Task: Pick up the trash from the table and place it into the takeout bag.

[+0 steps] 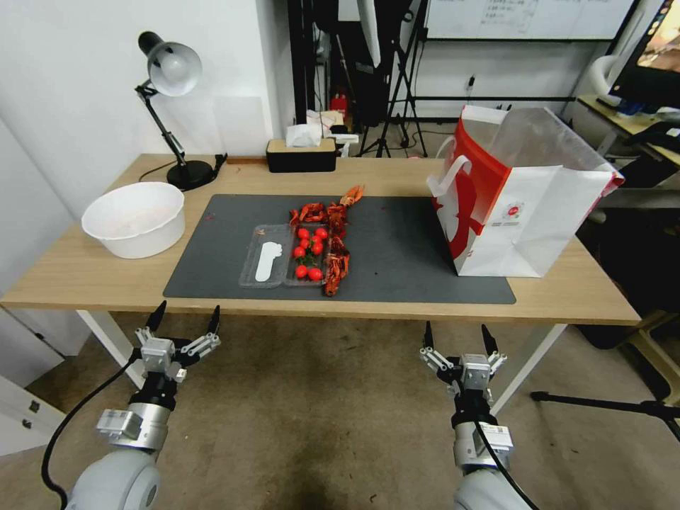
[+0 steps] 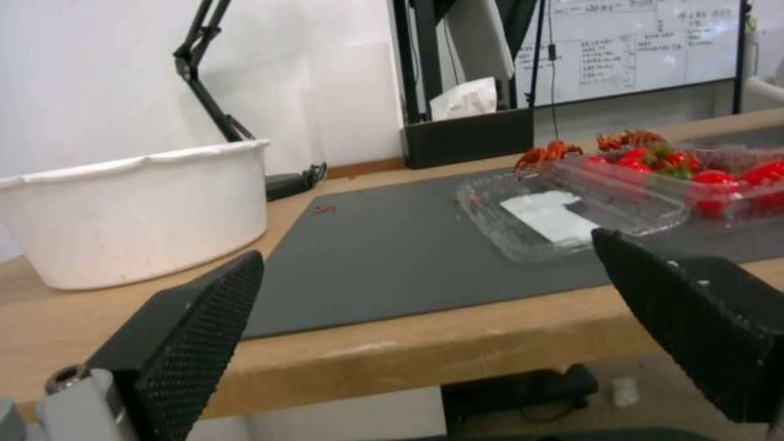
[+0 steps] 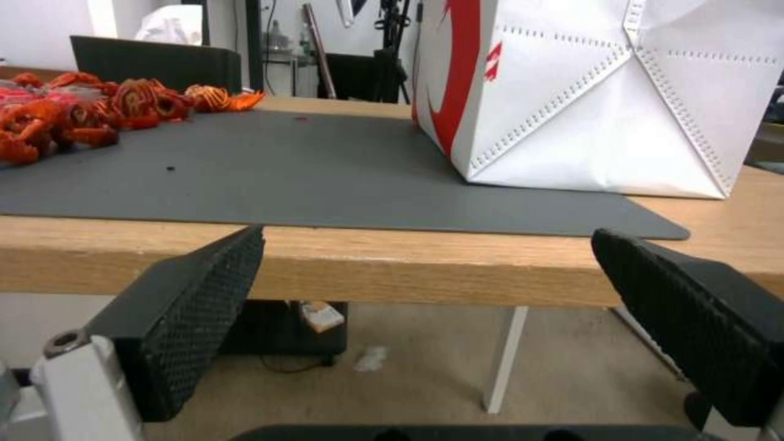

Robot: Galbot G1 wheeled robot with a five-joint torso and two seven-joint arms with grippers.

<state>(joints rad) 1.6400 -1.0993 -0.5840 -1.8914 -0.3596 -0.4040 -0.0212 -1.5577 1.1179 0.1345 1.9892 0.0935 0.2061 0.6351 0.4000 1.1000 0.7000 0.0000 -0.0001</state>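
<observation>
Left gripper (image 1: 183, 317), right gripper (image 1: 458, 335) spread, below table (image 1: 581, 294) edge.

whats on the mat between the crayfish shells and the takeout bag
Nothing: in the head view the grey mat is bare between the shells and the bag.

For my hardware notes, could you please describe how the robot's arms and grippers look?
Both arms are glossy light grey with silver metal wrist sections and black cables. The left gripper and right gripper each have a silver block body and two slim black fingers with dimpled, textured pads.
</observation>
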